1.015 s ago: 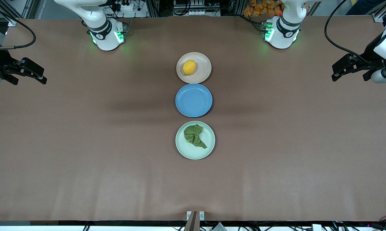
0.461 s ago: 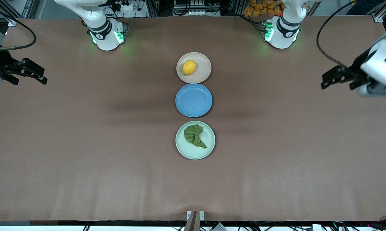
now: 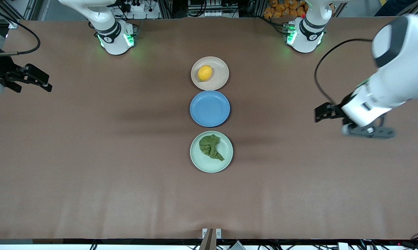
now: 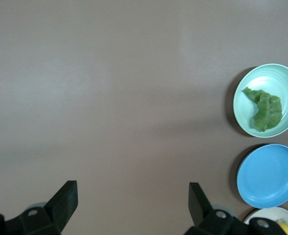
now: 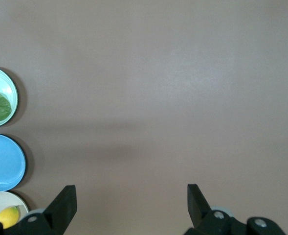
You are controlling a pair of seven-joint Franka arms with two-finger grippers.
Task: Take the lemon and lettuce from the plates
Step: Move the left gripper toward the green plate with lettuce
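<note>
1 lemon (image 3: 205, 73), 1 lettuce (image 3: 211, 147), 3 plates (image 3: 221, 78), 2 grippers (image 3: 322, 113) spread wide

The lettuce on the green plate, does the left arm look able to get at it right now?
Probably yes. The left gripper is open over bare table toward its own end, and nothing stands between it and the lettuce, which lies uncovered on the mint green plate.

Matt, perhaps paper-covered table (image 3: 90, 156); wrinkly lettuce (image 3: 210, 147)
</note>
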